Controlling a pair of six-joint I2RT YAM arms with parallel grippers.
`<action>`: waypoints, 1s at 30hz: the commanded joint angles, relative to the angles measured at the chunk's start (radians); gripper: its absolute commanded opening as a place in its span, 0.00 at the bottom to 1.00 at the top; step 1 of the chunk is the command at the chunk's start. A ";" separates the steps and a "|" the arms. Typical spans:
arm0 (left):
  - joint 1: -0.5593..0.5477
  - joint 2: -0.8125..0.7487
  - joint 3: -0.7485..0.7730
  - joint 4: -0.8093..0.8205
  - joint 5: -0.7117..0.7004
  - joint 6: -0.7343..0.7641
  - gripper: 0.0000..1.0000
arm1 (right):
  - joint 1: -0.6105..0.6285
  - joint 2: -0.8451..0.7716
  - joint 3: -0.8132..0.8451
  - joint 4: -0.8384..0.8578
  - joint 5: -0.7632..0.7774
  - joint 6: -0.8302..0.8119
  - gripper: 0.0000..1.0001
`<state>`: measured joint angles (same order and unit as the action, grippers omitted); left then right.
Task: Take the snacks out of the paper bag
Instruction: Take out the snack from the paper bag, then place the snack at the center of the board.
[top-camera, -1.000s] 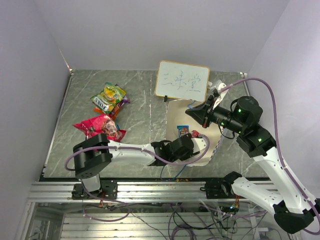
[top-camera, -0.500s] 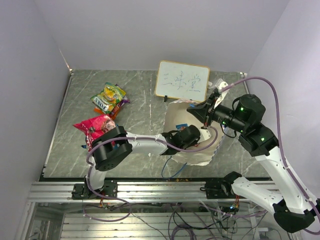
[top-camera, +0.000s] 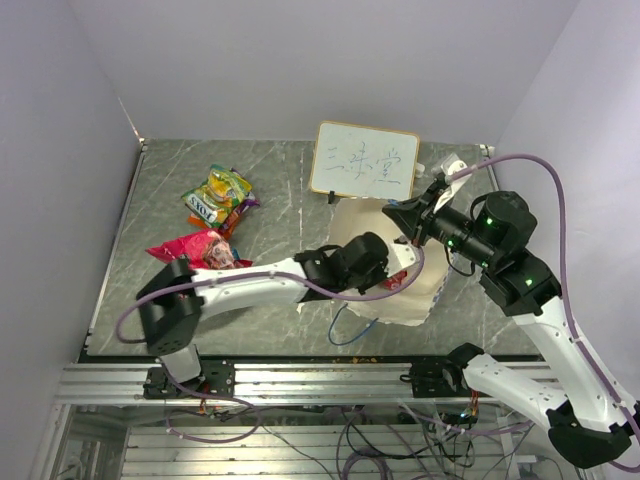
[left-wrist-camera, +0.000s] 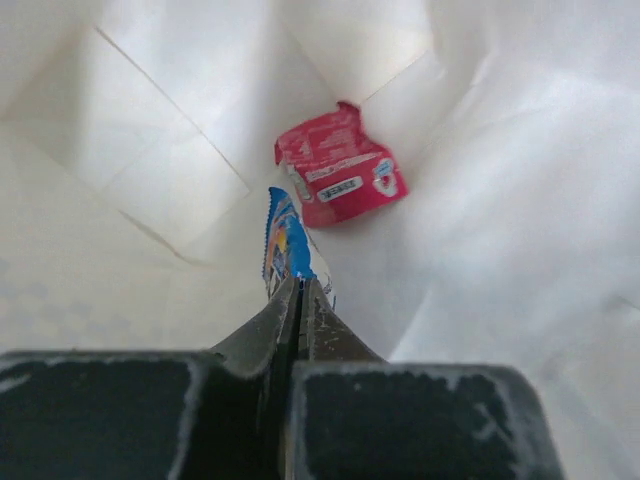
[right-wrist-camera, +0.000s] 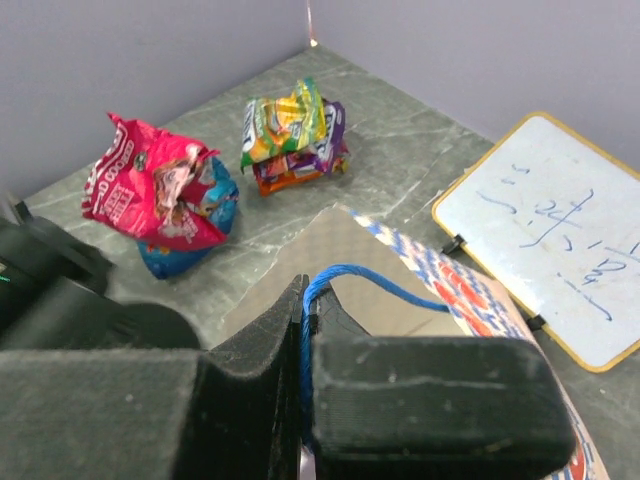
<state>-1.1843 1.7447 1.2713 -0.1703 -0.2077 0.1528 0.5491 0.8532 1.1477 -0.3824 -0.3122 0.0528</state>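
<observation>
The paper bag (top-camera: 390, 305) lies right of the table's middle, mouth towards the left. My right gripper (right-wrist-camera: 313, 295) is shut on its blue cord handle (right-wrist-camera: 375, 277) and holds the mouth up near the signboard. My left arm (top-camera: 360, 262) reaches into the bag. Inside, my left gripper (left-wrist-camera: 300, 282) is shut on the edge of a blue snack packet (left-wrist-camera: 283, 240). A red snack packet (left-wrist-camera: 338, 178) lies deeper, against the bag's white bottom. Out on the table are a pink-red packet (right-wrist-camera: 150, 185) over a blue one (right-wrist-camera: 195, 250), and a yellow-green and purple-orange pile (right-wrist-camera: 295, 135).
A white signboard (top-camera: 363, 162) with blue writing stands just behind the bag, close to my right gripper (top-camera: 397, 212). The taken-out packets (top-camera: 215, 198) lie at the left of the grey marble table (top-camera: 280, 180). Lilac walls close in the back and both sides.
My left gripper has risen a little in the bag and shut on the blue packet. My right gripper has lifted the cord handle a little, and the bag's mouth stands wider.
</observation>
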 joint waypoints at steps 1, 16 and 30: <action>0.003 -0.190 0.037 -0.075 0.156 -0.090 0.07 | 0.000 -0.006 -0.018 0.038 0.074 -0.002 0.00; 0.012 -0.560 0.304 -0.446 0.045 -0.288 0.07 | 0.000 -0.026 -0.075 0.073 0.305 0.027 0.00; 0.111 -0.567 0.417 -0.959 -0.948 -0.628 0.07 | 0.000 -0.014 -0.034 0.035 0.356 -0.039 0.00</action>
<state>-1.1450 1.1603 1.7283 -0.9310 -0.8173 -0.3313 0.5491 0.8459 1.0805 -0.3416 0.0116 0.0452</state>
